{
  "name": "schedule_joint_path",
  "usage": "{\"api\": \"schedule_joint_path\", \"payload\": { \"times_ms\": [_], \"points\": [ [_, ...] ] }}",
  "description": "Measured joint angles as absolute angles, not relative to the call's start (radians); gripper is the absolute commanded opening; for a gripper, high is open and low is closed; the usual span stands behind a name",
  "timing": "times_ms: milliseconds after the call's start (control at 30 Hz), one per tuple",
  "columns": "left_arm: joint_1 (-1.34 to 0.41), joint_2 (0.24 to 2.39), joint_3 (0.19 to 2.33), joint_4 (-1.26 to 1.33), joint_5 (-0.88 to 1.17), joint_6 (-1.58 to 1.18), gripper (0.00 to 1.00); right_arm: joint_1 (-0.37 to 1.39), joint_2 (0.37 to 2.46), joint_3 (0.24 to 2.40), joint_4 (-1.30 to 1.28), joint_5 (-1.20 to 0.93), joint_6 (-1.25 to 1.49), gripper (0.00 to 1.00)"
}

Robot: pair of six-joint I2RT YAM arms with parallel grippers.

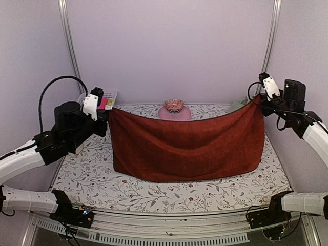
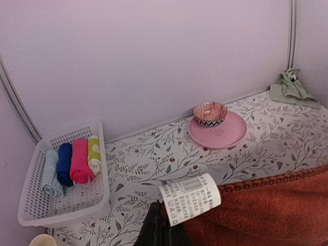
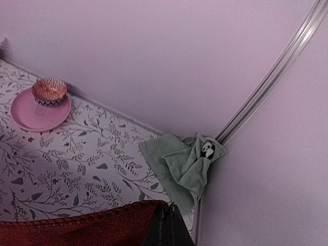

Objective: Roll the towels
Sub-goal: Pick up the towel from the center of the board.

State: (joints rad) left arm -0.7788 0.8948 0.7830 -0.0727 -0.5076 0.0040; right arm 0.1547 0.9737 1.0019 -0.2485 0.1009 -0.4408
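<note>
- Left tool [image 1: 104, 108] is pinched shut on the upper left corner of the dark red-brown towel [image 1: 187, 141]. The right tool [image 1: 260, 100] is pinched shut on its upper right corner.
- Between the two, the towel hangs as one wide sheet over the middle of the floral-printed desk [image 1: 92, 179]. Its top edge sags in the centre and its bottom edge hangs above the desk toward the near side.
- The cloth looks soft and lightly creased, with a corded hem and a white barcode label [image 2: 189, 197] by the left corner.
- No roll has been started on it. It looks spread out ready to be laid flat, so the rolling itself is all to come.
- The pale green towel [image 3: 187, 164], with its black-and-white round motif, lies crumpled in the far right corner against the frame post, with neither tool on it.
- Both towels therefore remain to be rolled, and the task appears to be at an early stage.
- A white basket [image 2: 31, 205] at the far left holds four small rolled cloths [image 2: 77, 161].
</note>
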Motion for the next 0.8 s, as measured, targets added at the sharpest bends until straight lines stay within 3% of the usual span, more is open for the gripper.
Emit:
{"api": "schedule_joint_path", "payload": {
  "times_ms": [200,467,633,800],
  "points": [
    [-0.578,1.321,0.820,-0.057,-0.351,-0.010,0.00,0.138,1.417,1.031,-0.239,0.106,-0.425,0.02],
    [-0.464,1.878,1.189,-0.067,-0.242,0.042,0.00,0.109,1.822,1.261,-0.214,0.118,-0.427,0.02],
    [-0.442,2.059,1.335,-0.080,-0.239,0.087,0.00,0.104,1.980,1.409,-0.191,0.147,-0.430,0.02],
    [-0.422,2.077,1.339,-0.078,-0.239,0.117,0.00,0.104,2.024,1.447,-0.185,0.154,-0.430,0.02]
  ]
}}
